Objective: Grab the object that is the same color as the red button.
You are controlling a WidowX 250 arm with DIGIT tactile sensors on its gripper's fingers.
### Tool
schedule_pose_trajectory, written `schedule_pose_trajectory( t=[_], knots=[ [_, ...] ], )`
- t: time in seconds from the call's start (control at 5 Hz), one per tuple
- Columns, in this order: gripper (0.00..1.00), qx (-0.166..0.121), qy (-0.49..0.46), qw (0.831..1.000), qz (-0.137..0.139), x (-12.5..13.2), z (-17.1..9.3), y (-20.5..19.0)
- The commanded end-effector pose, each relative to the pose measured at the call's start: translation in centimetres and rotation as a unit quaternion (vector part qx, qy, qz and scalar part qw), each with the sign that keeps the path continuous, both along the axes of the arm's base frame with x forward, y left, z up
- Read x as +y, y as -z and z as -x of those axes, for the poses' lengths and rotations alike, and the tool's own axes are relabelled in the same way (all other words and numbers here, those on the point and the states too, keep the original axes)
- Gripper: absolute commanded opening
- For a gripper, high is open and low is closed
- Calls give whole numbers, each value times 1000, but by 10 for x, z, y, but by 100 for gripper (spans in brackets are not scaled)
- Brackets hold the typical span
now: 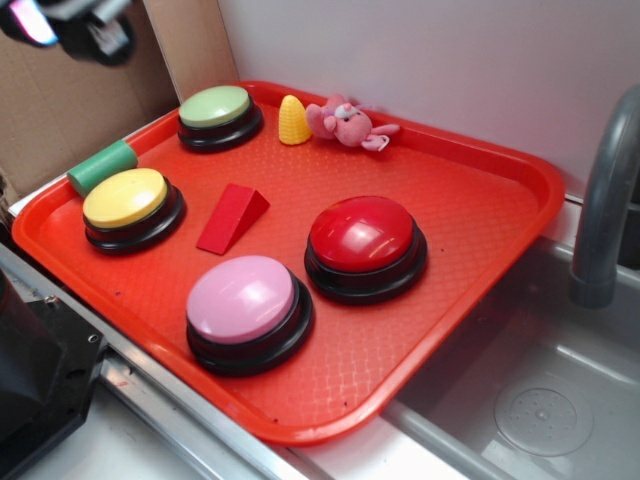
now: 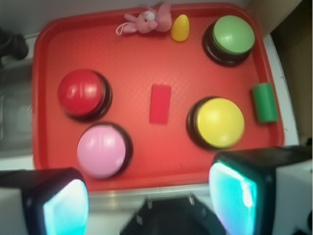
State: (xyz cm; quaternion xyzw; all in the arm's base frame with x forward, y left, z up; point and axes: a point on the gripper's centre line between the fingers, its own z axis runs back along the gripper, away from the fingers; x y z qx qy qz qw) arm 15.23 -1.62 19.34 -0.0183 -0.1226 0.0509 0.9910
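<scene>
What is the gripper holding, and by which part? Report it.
Nothing is held. The gripper is open and empty, high above the tray; the red wedge block lies untouched between the buttons.

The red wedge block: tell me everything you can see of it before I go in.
The red wedge block is small, solid, matte and ramp-shaped, rising to one tall end. It lies flat near the middle of the red tray, between the yellow button and red button, touching neither. From the wrist view it looks rectangular.
</scene>
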Motion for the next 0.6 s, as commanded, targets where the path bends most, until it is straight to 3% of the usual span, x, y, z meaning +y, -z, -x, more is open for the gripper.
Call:
schedule_pose_trajectory(
  t=[0.0, 0.2, 0.4],
  knots=[
    [100, -30, -58, 998, -25, 17, -48, 56],
    [100, -34, -82, 996, -23, 31, -71, 91],
    [100, -35, -75, 996, -43, 38, -82, 117]
  ],
)
